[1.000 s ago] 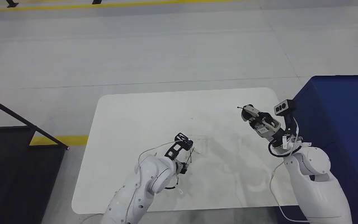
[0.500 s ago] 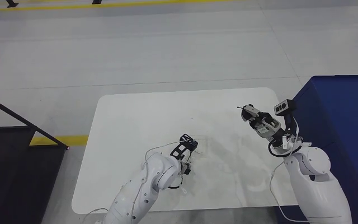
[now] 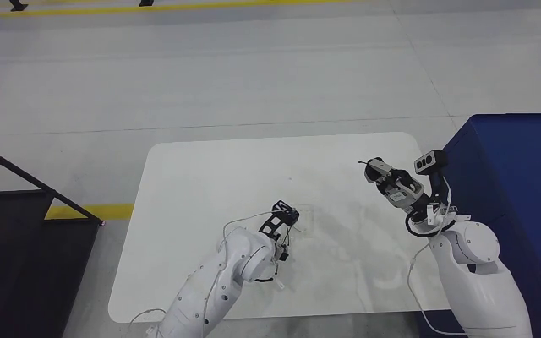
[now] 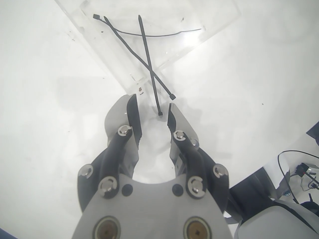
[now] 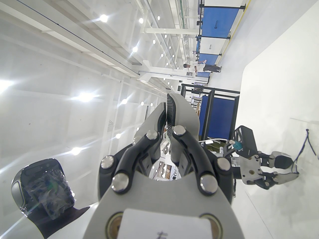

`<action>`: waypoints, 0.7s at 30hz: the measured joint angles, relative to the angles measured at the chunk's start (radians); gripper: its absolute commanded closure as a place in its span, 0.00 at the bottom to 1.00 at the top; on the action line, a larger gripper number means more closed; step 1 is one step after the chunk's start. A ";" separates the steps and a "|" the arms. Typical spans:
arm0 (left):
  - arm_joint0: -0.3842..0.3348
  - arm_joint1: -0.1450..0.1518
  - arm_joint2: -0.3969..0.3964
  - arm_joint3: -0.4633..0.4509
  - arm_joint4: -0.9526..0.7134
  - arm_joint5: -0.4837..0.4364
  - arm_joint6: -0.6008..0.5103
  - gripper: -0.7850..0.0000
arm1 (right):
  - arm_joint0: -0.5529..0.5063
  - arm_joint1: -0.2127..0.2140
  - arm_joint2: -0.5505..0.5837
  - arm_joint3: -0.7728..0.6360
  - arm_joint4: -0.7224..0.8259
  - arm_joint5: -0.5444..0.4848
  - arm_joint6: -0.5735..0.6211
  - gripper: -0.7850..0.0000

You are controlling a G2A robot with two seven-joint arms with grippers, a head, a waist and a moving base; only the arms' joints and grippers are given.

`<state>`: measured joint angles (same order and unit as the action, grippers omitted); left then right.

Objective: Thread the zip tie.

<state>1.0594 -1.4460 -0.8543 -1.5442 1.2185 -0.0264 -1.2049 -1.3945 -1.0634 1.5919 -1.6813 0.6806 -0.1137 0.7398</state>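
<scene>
Three black zip ties [image 4: 147,50] lie crossed in a shallow clear tray [image 4: 219,8] on the white table [image 3: 194,194]. Two of them overhang the tray's near corner. My left gripper [image 4: 152,105] is open just above the table, and the head of one zip tie [image 4: 159,113] sits between its fingertips without touching them. In the top view the left gripper [image 3: 286,221] is at the tray [image 3: 304,216]. My right gripper [image 5: 166,103] is shut and held up off the table at the right [image 3: 372,169]. A thin dark sliver [image 3: 363,162] pokes from its tip.
The table's rounded far right corner [image 3: 410,139] lies behind the right gripper. A blue panel [image 3: 499,169] stands at the table's right side. A black frame [image 3: 42,194] stands left of the table.
My left gripper has slid a little to the right, closer to the tray and the overhanging zip tie heads. The right arm has stayed still.
</scene>
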 measured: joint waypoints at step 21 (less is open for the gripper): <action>0.132 0.040 -0.125 -0.274 -0.042 -0.078 -0.036 1.00 | 0.000 0.000 0.000 0.000 0.000 0.000 0.000 1.00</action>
<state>1.1912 -1.4064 -0.9796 -1.8184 1.1767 -0.1040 -1.2414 -1.3945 -1.0634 1.5919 -1.6813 0.6806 -0.1137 0.7398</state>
